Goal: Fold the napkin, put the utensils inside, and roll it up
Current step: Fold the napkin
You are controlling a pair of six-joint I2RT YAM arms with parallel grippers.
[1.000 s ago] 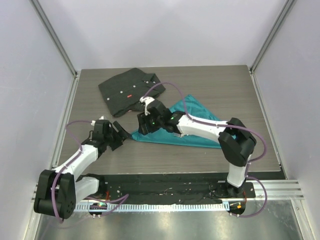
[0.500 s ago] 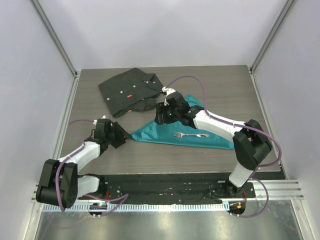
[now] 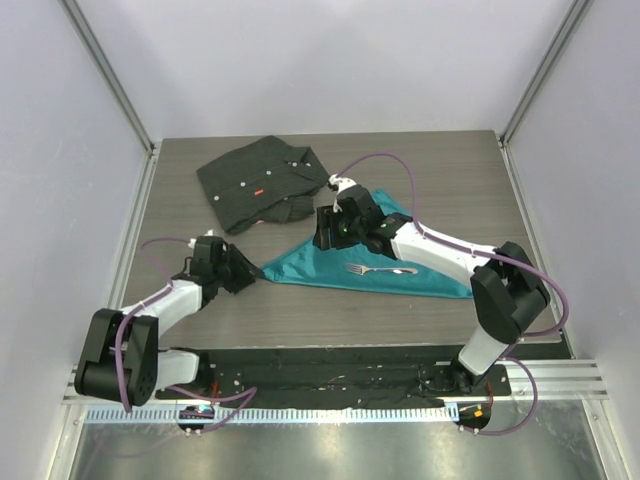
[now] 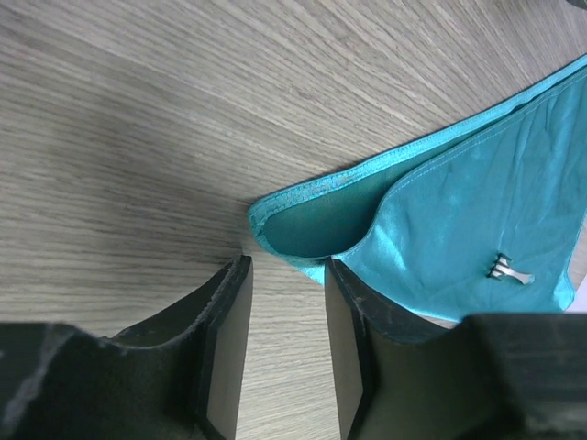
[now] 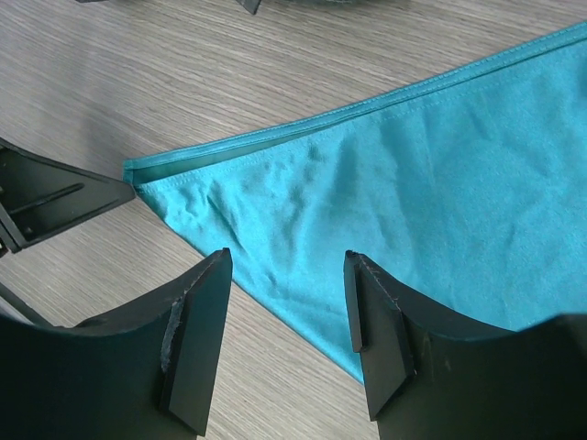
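The teal napkin [image 3: 385,262] lies folded into a triangle on the table, its left corner pointing at my left gripper. A small silver fork [image 3: 380,270] lies on top of it, and its tines show in the left wrist view [image 4: 507,269]. My left gripper [image 3: 248,268] is open and empty, its jaws just short of the napkin's left corner [image 4: 275,213]. My right gripper [image 3: 322,232] is open and empty, hovering above the napkin's upper left part [image 5: 404,174].
A black buttoned shirt with a small red tag [image 3: 255,183] lies crumpled at the back left, close to the napkin's upper edge. Grey walls stand on both sides of the wooden table [image 3: 330,310].
My right gripper drew back toward the upper right. My left gripper edged closer to the napkin's left corner.
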